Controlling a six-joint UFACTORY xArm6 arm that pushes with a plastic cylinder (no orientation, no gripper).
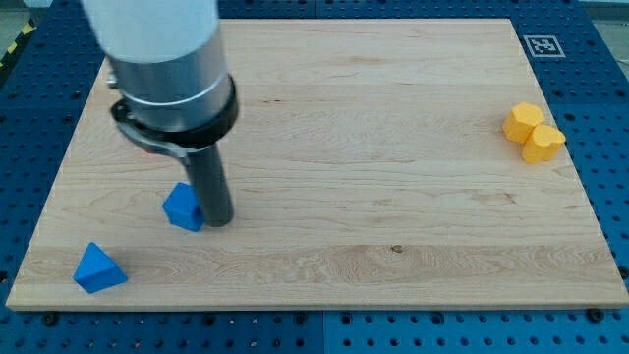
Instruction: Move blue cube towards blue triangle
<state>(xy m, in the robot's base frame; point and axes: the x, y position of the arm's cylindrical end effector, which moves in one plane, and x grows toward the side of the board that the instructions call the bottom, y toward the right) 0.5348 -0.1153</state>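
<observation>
A blue cube [182, 207] lies on the wooden board [373, 147] at the lower left. My tip [218, 221] stands right against the cube's right side, touching it. A blue triangle [98, 268] lies near the board's bottom-left corner, below and to the left of the cube, a short gap away. The rod rises from the tip into the grey arm body at the view's top left.
Two yellow blocks [534, 133], a hexagon and a heart, sit near the board's right edge. A black-and-white marker tag [542, 44] is at the board's top right corner. Blue perforated table surrounds the board.
</observation>
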